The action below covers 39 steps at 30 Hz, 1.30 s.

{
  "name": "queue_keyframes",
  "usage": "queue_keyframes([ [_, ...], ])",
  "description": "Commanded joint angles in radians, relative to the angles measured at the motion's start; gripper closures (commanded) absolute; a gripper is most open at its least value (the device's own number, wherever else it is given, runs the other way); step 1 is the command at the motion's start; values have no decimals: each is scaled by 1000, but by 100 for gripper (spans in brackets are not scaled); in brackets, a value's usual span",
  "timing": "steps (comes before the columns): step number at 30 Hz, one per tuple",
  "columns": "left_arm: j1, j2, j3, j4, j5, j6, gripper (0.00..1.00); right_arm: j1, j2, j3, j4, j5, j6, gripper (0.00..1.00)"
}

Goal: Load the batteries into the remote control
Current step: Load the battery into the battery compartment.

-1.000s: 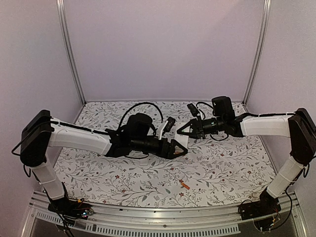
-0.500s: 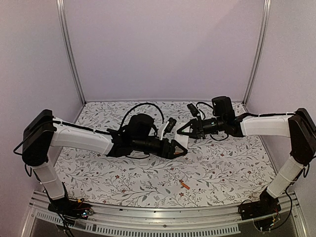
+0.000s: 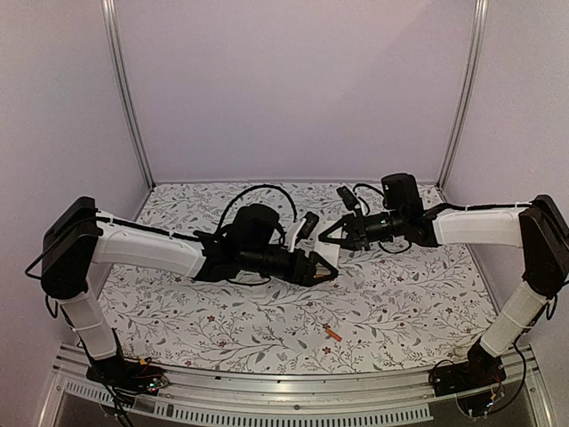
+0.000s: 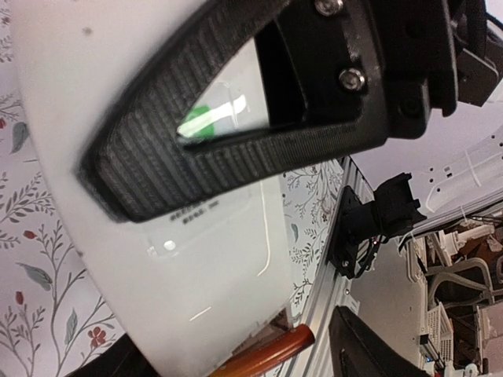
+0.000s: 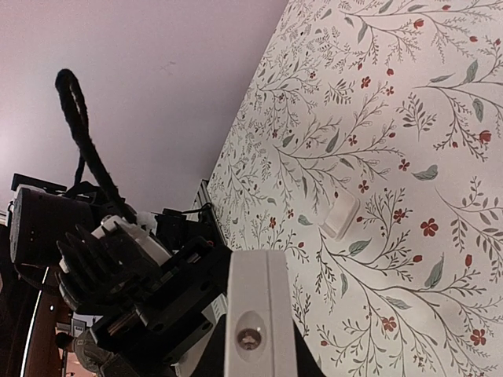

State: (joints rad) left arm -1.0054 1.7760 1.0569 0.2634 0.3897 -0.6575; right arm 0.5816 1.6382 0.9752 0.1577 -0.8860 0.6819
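Observation:
My right gripper (image 3: 332,238) is shut on the white remote control (image 3: 328,253) and holds it above the table's middle. Its ribbed finger (image 4: 236,126) lies across the remote's back (image 4: 212,267). Seen from the right wrist, the remote (image 5: 255,302) stands edge-on between the fingers. My left gripper (image 3: 321,269) meets the remote's lower end, jaws apart. One orange battery (image 4: 271,355) lies at the recess edge between them, with a gap to the right finger (image 4: 377,349). A second battery (image 3: 332,334) lies on the table in front.
A small white cover plate (image 5: 339,216) lies flat on the floral tablecloth (image 3: 418,294). Metal frame posts (image 3: 124,98) stand at the back corners, and an aluminium rail (image 3: 293,405) runs along the near edge between the arm bases.
The left arm has shifted very slightly. The remote, the right gripper and the loose battery on the table have stayed where they were.

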Motion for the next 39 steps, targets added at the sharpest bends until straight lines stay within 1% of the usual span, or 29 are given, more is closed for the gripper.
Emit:
queue_keyframes([
  [1,-27,15,33,5,25,30,29,4,11,25,21,10,2,100],
  [8,-30,16,38,-6,27,44,30,5,14,26,21,9,2,100],
  [13,-32,18,39,-9,26,52,29,4,15,28,22,9,2,100],
  [20,-30,17,37,-10,34,54,33,5,15,31,22,6,3,100],
  [24,-21,13,23,12,43,37,37,5,12,29,22,1,2,100],
  [32,-7,12,4,40,63,25,50,5,1,26,25,-5,-3,100],
  [37,-4,10,-11,53,83,25,52,3,-8,25,29,-10,-5,100],
  [39,-4,8,-21,68,101,27,52,0,-14,25,35,-15,-5,100],
])
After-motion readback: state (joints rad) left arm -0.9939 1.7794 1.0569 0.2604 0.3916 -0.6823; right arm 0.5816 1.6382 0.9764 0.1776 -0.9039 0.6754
